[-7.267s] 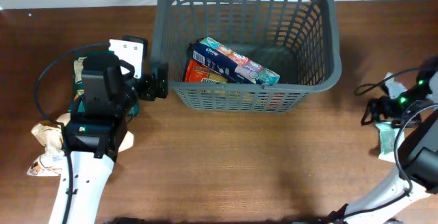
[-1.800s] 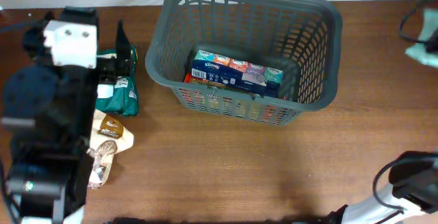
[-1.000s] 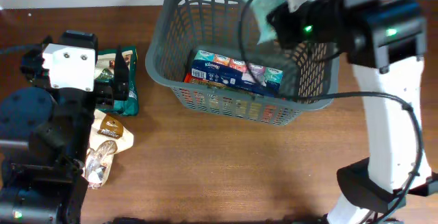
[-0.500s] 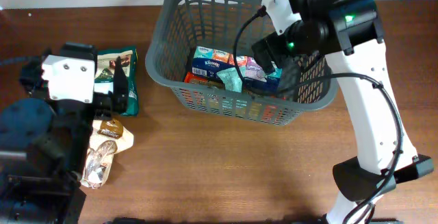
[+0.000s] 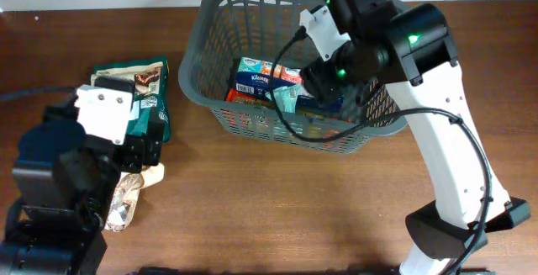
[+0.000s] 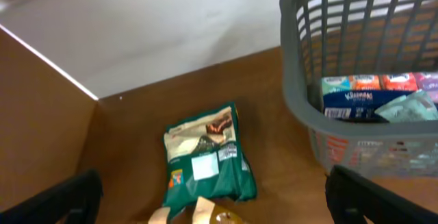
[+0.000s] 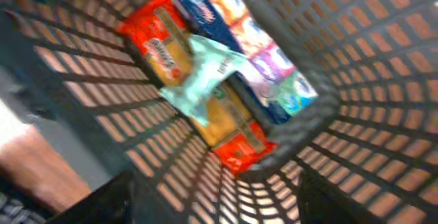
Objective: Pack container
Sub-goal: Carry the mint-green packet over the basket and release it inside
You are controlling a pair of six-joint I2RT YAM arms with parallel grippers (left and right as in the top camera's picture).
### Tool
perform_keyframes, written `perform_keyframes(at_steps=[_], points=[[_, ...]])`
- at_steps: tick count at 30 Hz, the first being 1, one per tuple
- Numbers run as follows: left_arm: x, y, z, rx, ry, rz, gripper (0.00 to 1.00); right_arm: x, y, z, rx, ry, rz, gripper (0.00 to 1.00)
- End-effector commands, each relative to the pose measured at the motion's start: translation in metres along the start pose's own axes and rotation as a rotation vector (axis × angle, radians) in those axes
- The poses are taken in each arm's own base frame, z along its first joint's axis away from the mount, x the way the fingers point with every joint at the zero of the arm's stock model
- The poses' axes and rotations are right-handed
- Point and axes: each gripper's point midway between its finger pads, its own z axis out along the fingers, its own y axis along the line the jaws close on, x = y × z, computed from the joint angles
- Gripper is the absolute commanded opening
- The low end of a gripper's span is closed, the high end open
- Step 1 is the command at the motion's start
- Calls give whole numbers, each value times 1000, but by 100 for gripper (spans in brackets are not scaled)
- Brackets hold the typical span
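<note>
Near the left edge of the tabletop the left end effector hangs wide open, holding nothing, near a green snack pack; farther, at the far edge, stands the container; inside it the right end effector is open and empty, above a pale green pack.

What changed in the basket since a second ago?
The right gripper swung over the basket and let go of a mint-green pack, now lying inside on the orange pack. The left gripper drew back toward the near edge. Basket and green bag stayed put.
</note>
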Motion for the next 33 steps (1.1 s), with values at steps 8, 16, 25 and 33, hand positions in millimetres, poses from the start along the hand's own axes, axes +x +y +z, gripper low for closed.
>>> perform_keyframes(at_steps=[8, 16, 25, 33], points=[[20, 8, -4, -48, 90, 29, 99, 5, -10, 7, 83, 18, 35, 63], [67, 6, 8, -71, 266, 62, 99, -27, 4, -45, 91, -179, -1, 99], [119, -4, 41, -87, 394, -13, 99, -23, -66, -187, 504, -546, 302, 99], [138, 20, 59, -172, 394, -192, 99, 64, -127, -278, 812, -688, 694, 99]])
